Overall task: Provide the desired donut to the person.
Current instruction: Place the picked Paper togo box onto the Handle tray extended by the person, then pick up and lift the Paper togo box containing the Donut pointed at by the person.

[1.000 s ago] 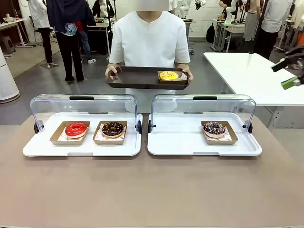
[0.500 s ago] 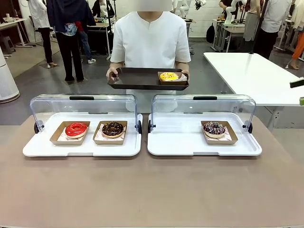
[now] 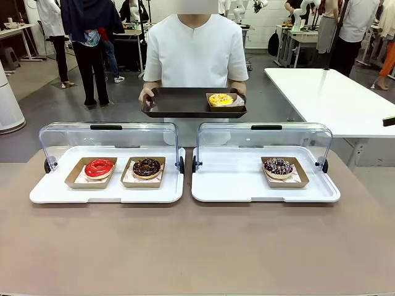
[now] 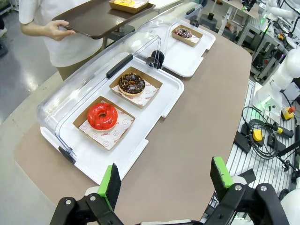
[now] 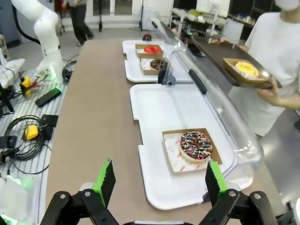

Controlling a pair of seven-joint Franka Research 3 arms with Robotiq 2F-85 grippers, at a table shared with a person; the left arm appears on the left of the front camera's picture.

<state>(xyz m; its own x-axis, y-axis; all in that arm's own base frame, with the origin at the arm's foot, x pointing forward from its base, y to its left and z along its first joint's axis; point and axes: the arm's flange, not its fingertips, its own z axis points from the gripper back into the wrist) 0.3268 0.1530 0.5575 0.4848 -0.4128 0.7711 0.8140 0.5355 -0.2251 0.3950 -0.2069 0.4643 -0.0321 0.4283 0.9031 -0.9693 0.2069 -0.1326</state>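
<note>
The person (image 3: 195, 49) stands at the far side, both hands holding a dark brown tray (image 3: 176, 102) that carries a yellow donut (image 3: 220, 98) in a paper boat. A red donut (image 3: 99, 167) and a chocolate donut (image 3: 146, 167) lie in the left white case. A sprinkled chocolate donut (image 3: 278, 166) lies in the right case. My left gripper (image 4: 165, 177) hangs open high over the table's near left corner, well short of the red donut (image 4: 102, 116). My right gripper (image 5: 159, 182) is open above the table's right end, short of the sprinkled donut (image 5: 195, 145). Neither holds anything.
Both white cases (image 3: 108, 191) (image 3: 234, 185) have their clear lids (image 3: 108, 135) tipped open toward the person. A white table (image 3: 327, 98) stands at the back right. Cables and boxes (image 5: 28, 131) lie beside the table's robot side. The brown tabletop (image 3: 197, 246) in front is bare.
My right gripper has slid out past the right edge of the front view, leaving a dark tip. The person's tray has shifted slightly right. The donuts in the cases have not moved.
</note>
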